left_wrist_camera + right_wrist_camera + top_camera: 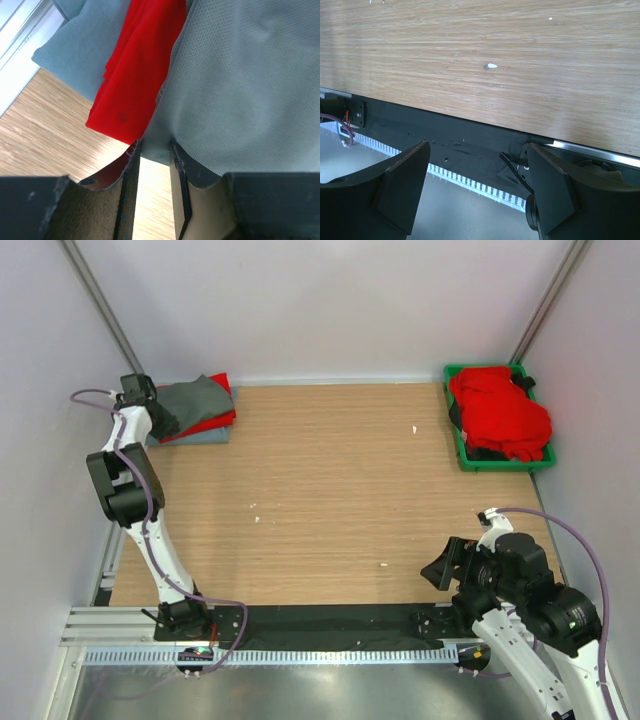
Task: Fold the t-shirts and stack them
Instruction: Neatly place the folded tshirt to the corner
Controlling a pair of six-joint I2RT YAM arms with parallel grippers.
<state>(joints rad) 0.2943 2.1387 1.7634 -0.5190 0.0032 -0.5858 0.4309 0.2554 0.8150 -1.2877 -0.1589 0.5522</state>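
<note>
While the left arm reaches into the far left corner of the desk [330,470], the left gripper [154,155] sits at the near edge of a folded stack of t-shirts. The dark grey shirt [195,398] lies on top, a red shirt [208,424] is under it, and a pale blue-grey shirt [200,437] is at the bottom. In the left wrist view the jaws stand only a little apart. The hem of the grey shirt runs across their tips, with bare wood showing in the gap behind. Whether the cloth is actually pinched or only draped there cannot be told. The right gripper [477,147] hangs over the near right edge of the desk, well apart from the stack, its jaws spread wide and holding nothing. More red t-shirts [500,415] are heaped loose and unfolded in the green bin [500,467] at the far right corner, spilling above its rim.
</note>
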